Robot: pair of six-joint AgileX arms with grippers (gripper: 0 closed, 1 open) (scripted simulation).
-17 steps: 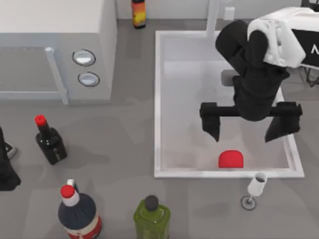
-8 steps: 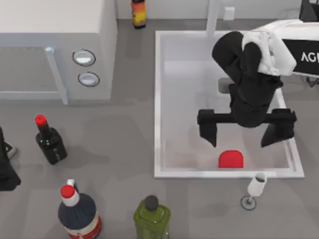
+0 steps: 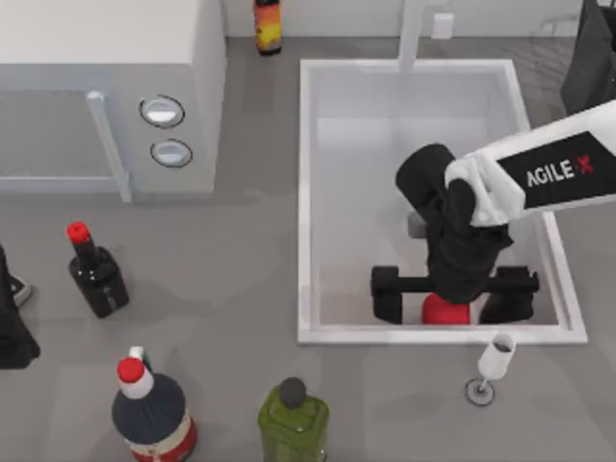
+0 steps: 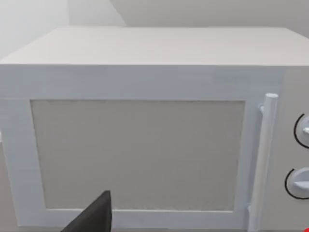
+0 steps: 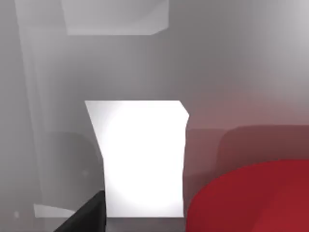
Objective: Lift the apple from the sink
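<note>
The right gripper (image 3: pixel 453 306) is down inside the sink (image 3: pixel 306 192), at its near end, with the apple (image 3: pixel 445 310) between its two fingers. The jaws are spread wide: one black finger (image 3: pixel 388 294) stands to the left of the apple and the other to its right, each clear of the red skin, so the gripper has hold of nothing. The black wrist hangs directly over the apple and hides its far half from above. The apple sits on the pale floor of the sink, close against the near wall and right of the middle. In the right wrist view the apple (image 5: pixel 253 198) looms large and red, with a bright white patch (image 5: pixel 140 157) beside it and the tip of a dark finger (image 5: pixel 87 217) showing low in the picture.

The left arm (image 3: pixel 12 318) is parked at the left edge of the table, and whether its gripper is open or closed cannot be told. Its wrist view faces the door of the white microwave (image 4: pixel 145 145), which stands at the far left of the table.

On the table near the sink's front rim stands a small wine glass (image 3: pixel 491 368). Farther left along the near side are a green bottle (image 3: pixel 293 421), a dark bottle with a red cap (image 3: pixel 149 414) and a smaller black bottle (image 3: pixel 96 274).
</note>
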